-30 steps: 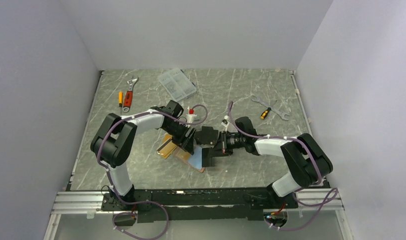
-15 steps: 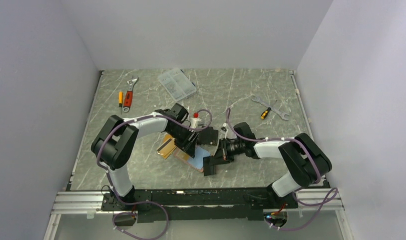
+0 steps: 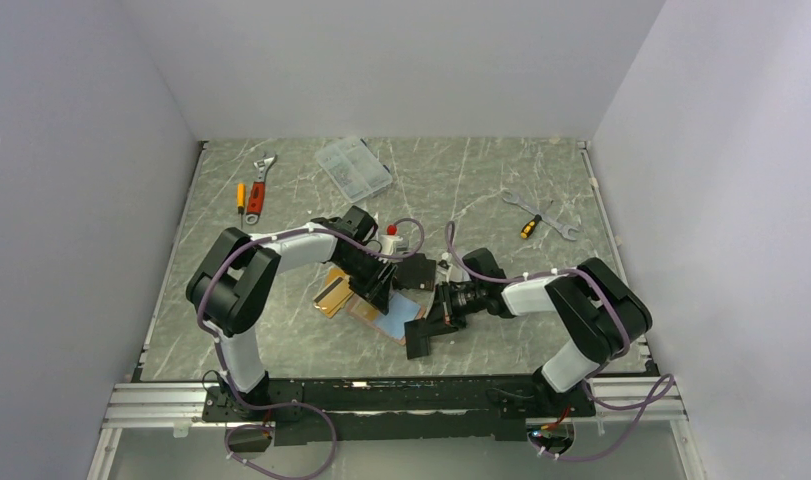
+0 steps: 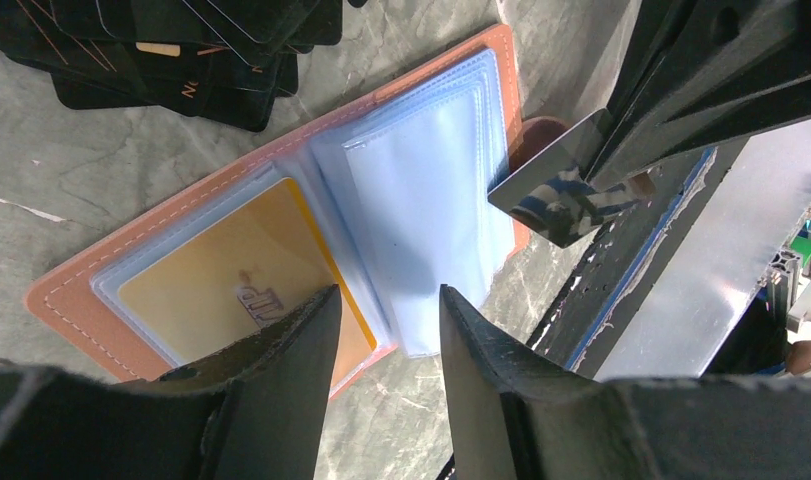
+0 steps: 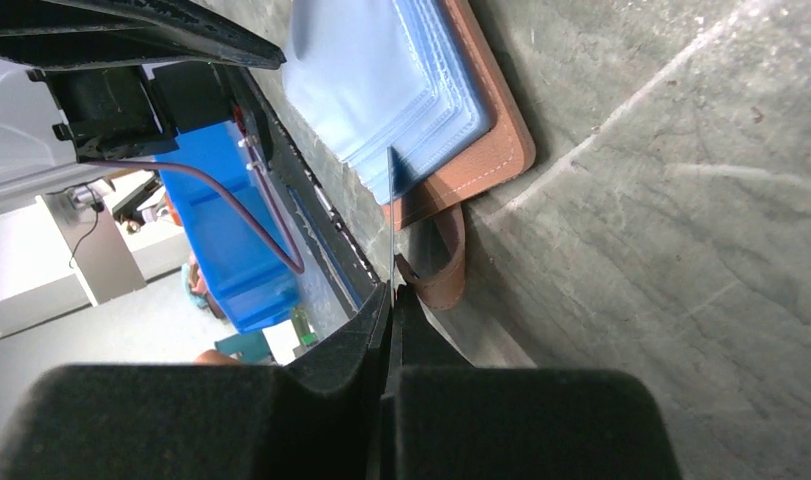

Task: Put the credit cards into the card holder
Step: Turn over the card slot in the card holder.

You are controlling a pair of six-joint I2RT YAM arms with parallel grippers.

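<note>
Lying open and flat on the marbled table (image 4: pixel 81 180), the card holder (image 4: pixel 71 295) sits between the two arms near the middle of the workspace, its salmon-pink cover facing down and its pale-blue sleeves (image 4: pixel 421 200) fanned upward. A gold card (image 4: pixel 221 295) is already tucked inside the sleeve on one half. The left gripper (image 4: pixel 386 292) hangs over the wallet's near edge with its jaws apart and nothing clamped; one finger is over the gold card and the other over the loose blue pages, though whether either finger touches the plastic cannot be told. The right gripper (image 5: pixel 393 300) is clenched on a black card (image 4: pixel 556 200), pinching it by one end. The card's free corner points at the outer edge of the blue sleeves, close to the snap tab (image 5: pixel 446 265), which curls out from under the pink cover. From the right wrist view this card shows edge-on as a thin line reaching to the sleeve stack, but whether it has entered a pocket is not clear. A stack of cards (image 4: pixel 181 60) lies just beside the holder's far side, touching the table. A clear compartment box (image 3: pixel 353 167) rests well apart toward the back wall.
</note>
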